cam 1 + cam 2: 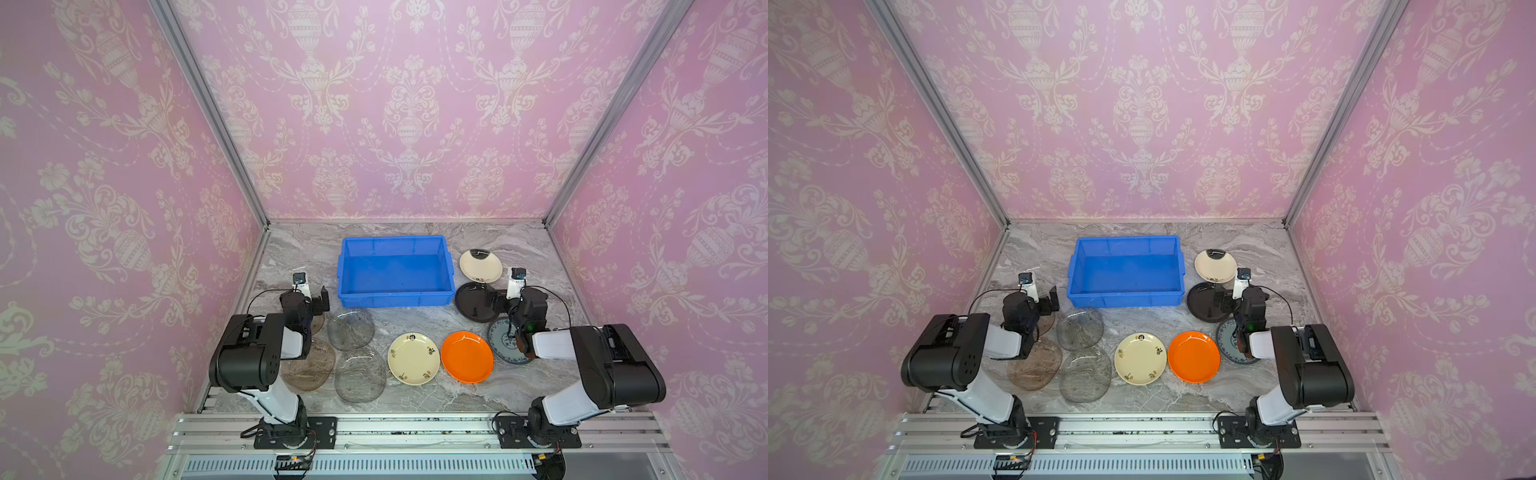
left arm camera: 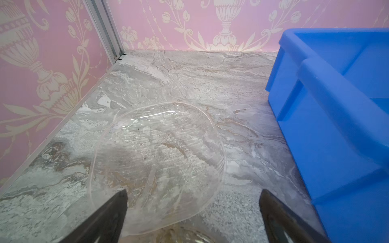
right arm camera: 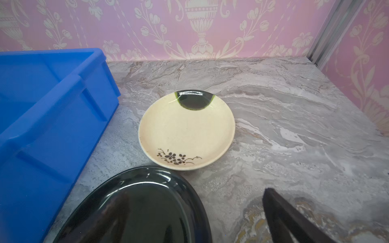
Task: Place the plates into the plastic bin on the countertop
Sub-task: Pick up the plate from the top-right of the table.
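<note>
Plates (image 1: pixel 413 358) lie on countertop (image 1: pixel 415 397) beside plastic bin (image 1: pixel 395 297).

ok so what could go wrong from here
1. The clear ribbed glass plate ahead of the open left gripper lies flat and barely shows against the marble countertop; the jaws may miss its thin rim.
2. The glossy black plate by the open right gripper sits close to the cream flowered plate and the blue plastic bin; lifting could knock either.

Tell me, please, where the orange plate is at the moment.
In both top views the orange plate lies on the countertop, right of centre near the front, between the near cream plate and the blue-and-white plate.
</note>
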